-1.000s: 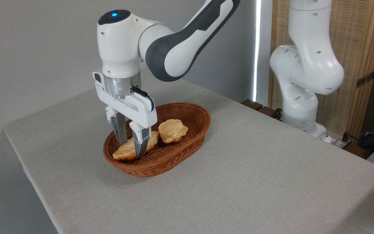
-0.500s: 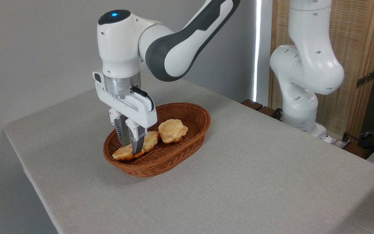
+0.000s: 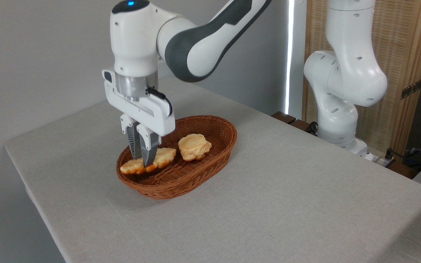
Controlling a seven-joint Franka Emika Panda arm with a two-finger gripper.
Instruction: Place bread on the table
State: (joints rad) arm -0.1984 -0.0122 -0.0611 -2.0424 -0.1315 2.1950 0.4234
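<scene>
Bread is one long flat pastry; one round bun lies beside it, and one brown wicker basket holds the bun. There is one arm with one gripper; its two fingers are pressed together on the middle of the bread, which hangs a little above the basket floor, inside the left half of the basket. The table has a light grey-beige cloth with a rounded corner at the left; behind it stands a plain grey wall, and at the right a woven wooden screen with a bright vertical strip beside it. The long axis of the bread lies almost level; one pointed end goes to the lower left, the other to the upper right, toward the bun.
</scene>
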